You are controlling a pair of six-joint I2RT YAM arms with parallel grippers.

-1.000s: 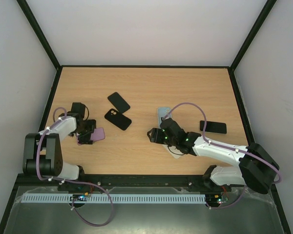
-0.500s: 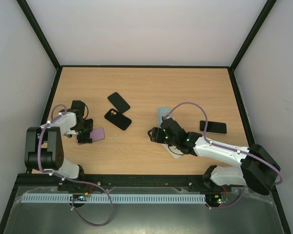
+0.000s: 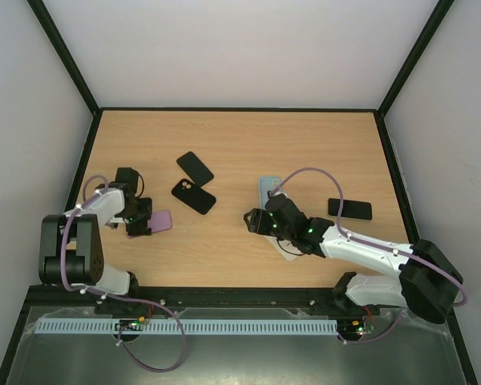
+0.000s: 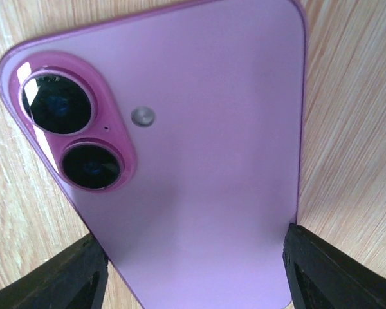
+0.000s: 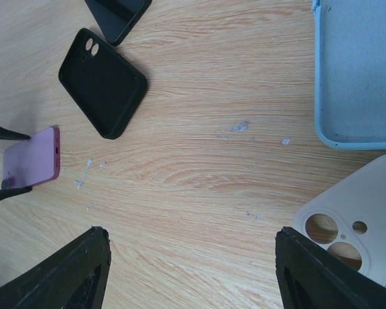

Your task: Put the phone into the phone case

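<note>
A purple phone (image 3: 160, 220) lies back up on the wooden table at the left, its two camera lenses showing in the left wrist view (image 4: 180, 141). My left gripper (image 3: 142, 218) is open and straddles the phone's lower end (image 4: 196, 270), a finger close against each long edge. The phone also shows at the left edge of the right wrist view (image 5: 31, 164). My right gripper (image 3: 252, 220) is open and empty over bare wood (image 5: 193, 264). Beside it lie a light blue case (image 5: 357, 71) and a cream case (image 5: 354, 219).
A black case (image 3: 194, 196) with camera holes lies left of centre, with another black slab (image 3: 195, 167) just behind it. A black phone (image 3: 350, 209) lies at the right. The light blue case (image 3: 267, 188) sits behind my right gripper. Black rails edge the table.
My left gripper has shifted slightly back and left around the purple phone, which has stayed put. The right arm has barely moved.
</note>
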